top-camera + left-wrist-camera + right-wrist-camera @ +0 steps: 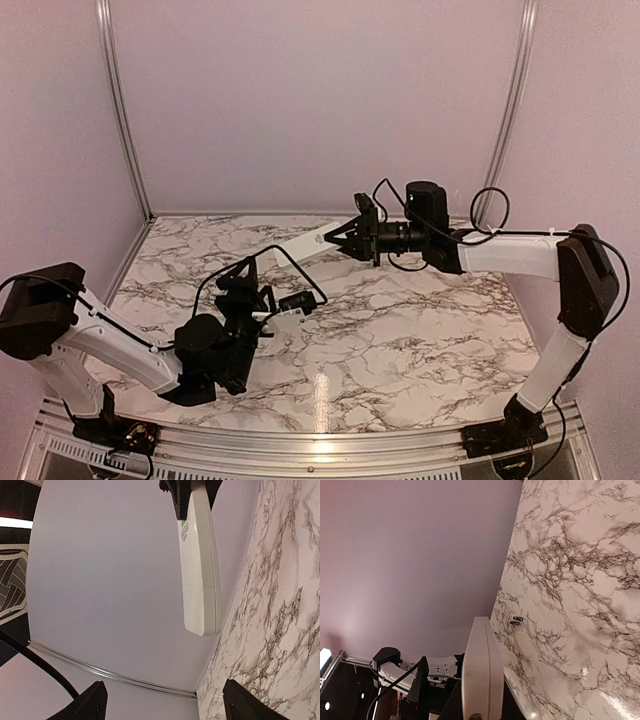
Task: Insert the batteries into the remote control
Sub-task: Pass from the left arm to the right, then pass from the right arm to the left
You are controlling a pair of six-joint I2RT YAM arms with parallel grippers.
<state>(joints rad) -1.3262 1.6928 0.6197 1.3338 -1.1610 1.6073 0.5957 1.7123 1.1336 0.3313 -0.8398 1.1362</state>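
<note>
My right gripper (347, 238) is shut on one end of the white remote control (310, 241) and holds it in the air over the far middle of the table. In the right wrist view the remote (481, 670) stands edge-on between the jaws of that gripper (480, 707). The two dark batteries (517, 620) lie side by side on the marble beyond it. My left gripper (250, 275) is open and empty, below and left of the remote. In the left wrist view it (167, 702) gapes wide, with the remote (200, 570) hanging ahead.
The marble table (420, 330) is enclosed by mauve walls with metal rails (120, 110) at the back corners. Black cables (300, 270) loop from the left arm. The left arm (420, 672) shows behind the remote in the right wrist view.
</note>
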